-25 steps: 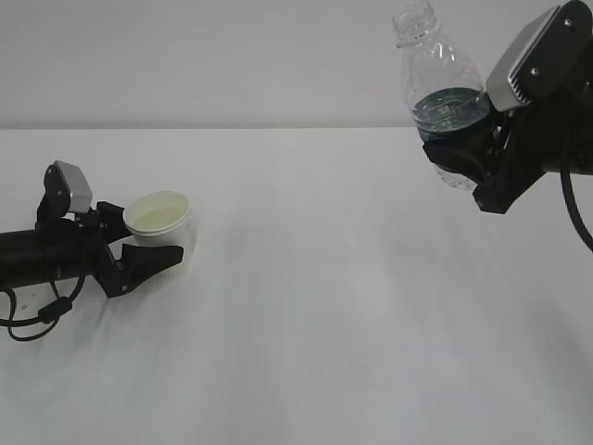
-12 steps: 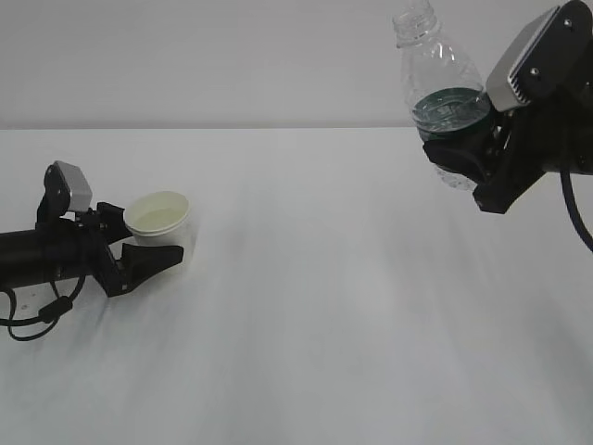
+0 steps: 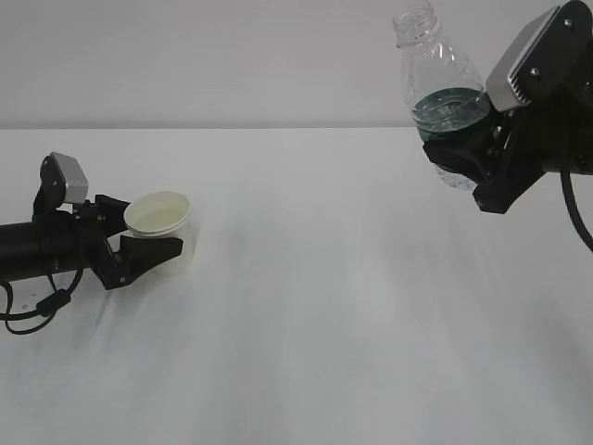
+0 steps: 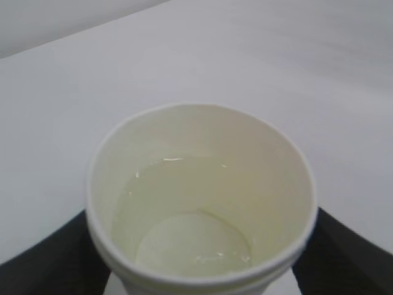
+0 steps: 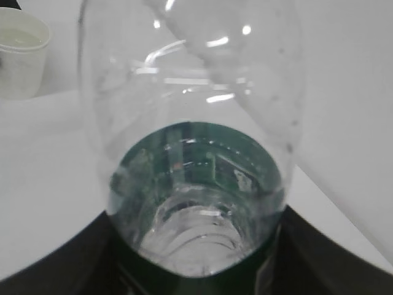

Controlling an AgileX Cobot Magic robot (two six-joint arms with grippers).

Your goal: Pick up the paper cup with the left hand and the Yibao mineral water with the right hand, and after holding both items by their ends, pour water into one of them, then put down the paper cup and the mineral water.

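Flanking the thin, crushable cup (image 3: 159,227) with jaws apart, I clamp the slick, light bottle (image 3: 443,93) at its label.

A white paper cup (image 3: 159,230) holding water stands upright at left on the table, while the capless Yibao mineral water (image 3: 443,93) hangs aloft, upper right.

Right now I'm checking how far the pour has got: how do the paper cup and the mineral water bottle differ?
The paper cup stands on the table; the mineral water bottle is held up in the air by the right claw. The cup is white, opaque and short; the bottle is clear, green-labelled and taller. The cup holds liquid across its bottom; the bottle's upper part looks empty. Both are open-topped and roughly upright.
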